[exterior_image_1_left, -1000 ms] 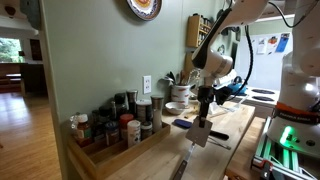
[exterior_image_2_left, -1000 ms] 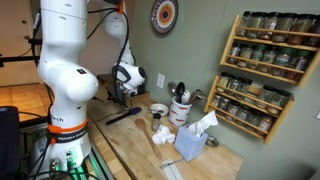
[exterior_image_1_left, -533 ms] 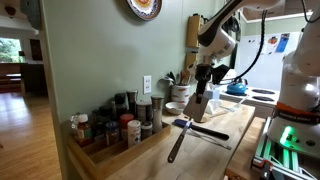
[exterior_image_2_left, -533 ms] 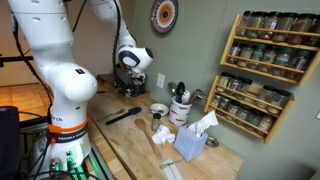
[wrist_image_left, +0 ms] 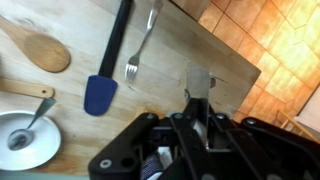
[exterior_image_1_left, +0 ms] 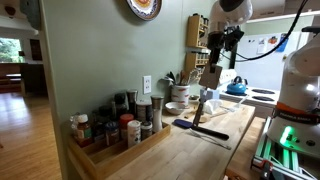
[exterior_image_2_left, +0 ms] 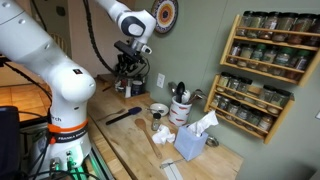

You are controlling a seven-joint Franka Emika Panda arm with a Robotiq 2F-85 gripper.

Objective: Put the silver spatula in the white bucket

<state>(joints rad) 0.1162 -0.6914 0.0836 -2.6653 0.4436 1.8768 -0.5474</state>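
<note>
My gripper (wrist_image_left: 197,103) is shut on the silver spatula (wrist_image_left: 198,79); its flat grey blade sticks out between the fingers in the wrist view. In both exterior views the gripper (exterior_image_1_left: 219,47) (exterior_image_2_left: 130,66) hangs high above the wooden counter with the spatula (exterior_image_1_left: 211,74) dangling below it. The white bucket (exterior_image_2_left: 181,109), with several utensils standing in it, is by the wall; it also shows in an exterior view (exterior_image_1_left: 180,91). The gripper is away from the bucket, over the counter's outer part.
A dark blue spatula (wrist_image_left: 106,66), a fork (wrist_image_left: 141,48), a wooden spoon (wrist_image_left: 36,45) and a low white bowl (wrist_image_left: 22,140) holding a spoon lie on the counter (wrist_image_left: 200,40). A blue tissue box (exterior_image_2_left: 192,143) and spice racks (exterior_image_2_left: 262,70) stand further along.
The gripper has risen well above the counter, carrying the silver spatula up with it. The other utensils have stayed in place.
</note>
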